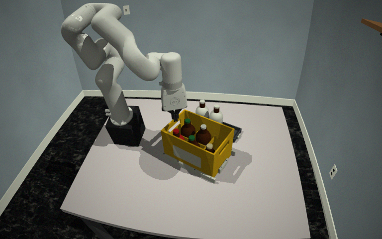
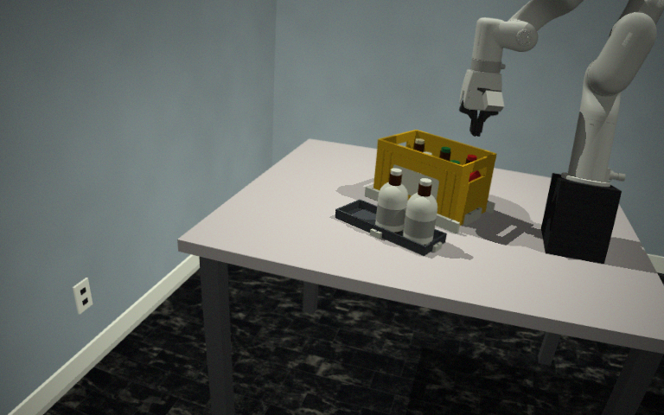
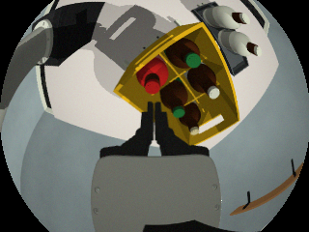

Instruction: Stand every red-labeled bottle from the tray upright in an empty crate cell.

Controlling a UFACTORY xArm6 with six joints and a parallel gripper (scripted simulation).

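The yellow crate [image 1: 200, 144] stands on the table with several bottles upright in it. The red-labeled bottle with a red cap [image 1: 176, 133] stands in the crate's corner cell nearest the arm; it also shows in the wrist view [image 3: 153, 81]. Brown bottles with green caps [image 1: 187, 128] and white caps [image 1: 203, 133] fill other cells. Two white bottles [image 2: 392, 205] [image 2: 421, 215] stand upright on the dark tray [image 2: 387, 231] beside the crate. My gripper [image 1: 175, 116] hovers above the crate's rim near the red bottle, shut and empty; it also shows in the exterior view [image 2: 475, 128].
The arm's black base [image 1: 125, 126] stands on the table left of the crate. The crate rests on a pale base plate [image 1: 209, 177]. The tray's right end holds nothing.
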